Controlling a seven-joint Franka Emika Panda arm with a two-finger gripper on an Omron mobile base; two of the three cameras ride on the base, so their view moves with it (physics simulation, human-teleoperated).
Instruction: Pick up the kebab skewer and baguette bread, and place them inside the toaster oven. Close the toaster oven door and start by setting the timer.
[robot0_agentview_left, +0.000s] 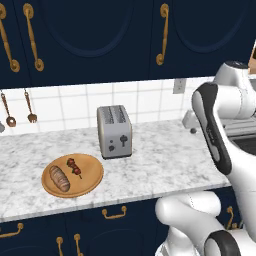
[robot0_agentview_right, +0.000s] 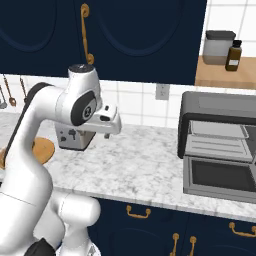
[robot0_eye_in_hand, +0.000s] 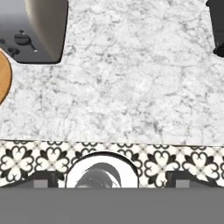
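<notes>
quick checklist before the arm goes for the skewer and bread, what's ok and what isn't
1. Kebab skewer on the wooden plate, uncovered: ok.
2. Baguette bread on the same plate, beside the skewer, apart from it: ok.
3. Toaster oven door open, racks exposed: ok.
4. Gripper empty with fingers apart: ok.
5. Gripper positioned over the plate: not ok; the hand view looks at bare counter between the silver toaster and the toaster oven.
6. Timer knob within reach: cannot tell.
</notes>
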